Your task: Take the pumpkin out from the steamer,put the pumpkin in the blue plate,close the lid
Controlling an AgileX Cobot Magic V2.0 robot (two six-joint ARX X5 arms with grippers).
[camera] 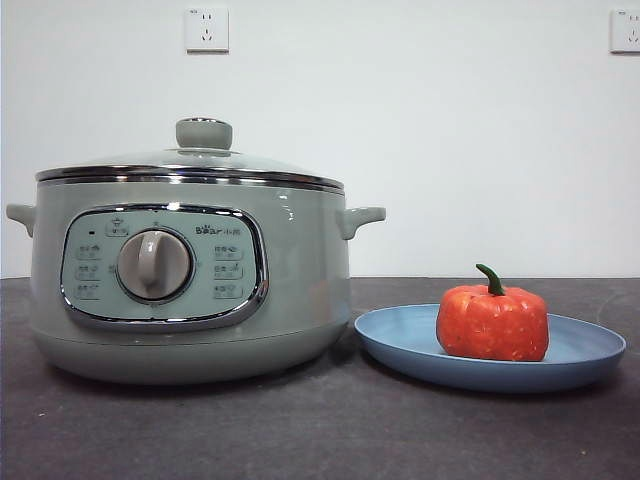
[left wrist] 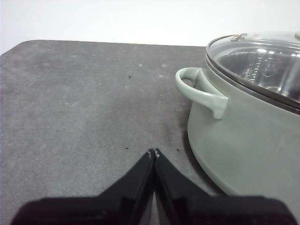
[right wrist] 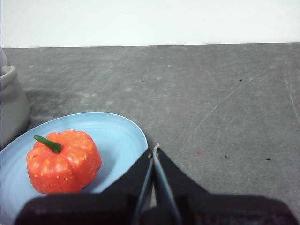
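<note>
The orange-red pumpkin point(camera: 492, 322) with its green stem sits upright in the light-blue plate point(camera: 400, 338), right of the steamer point(camera: 300, 290). The glass lid point(camera: 203, 155) with its pale-green knob rests shut on the steamer. My left gripper point(left wrist: 153, 153) is shut and empty, beside the steamer's side handle point(left wrist: 199, 89); the lid point(left wrist: 262, 61) shows there too. My right gripper point(right wrist: 154, 149) is shut and empty, next to the plate point(right wrist: 117, 131) and the pumpkin point(right wrist: 63, 161). Neither gripper shows in the front view.
The dark grey table point(camera: 320, 440) carries the steamer at the left and the plate at the right. A white wall with two sockets point(camera: 206, 29) stands behind. The steamer's edge point(right wrist: 10, 105) shows beside the plate in the right wrist view.
</note>
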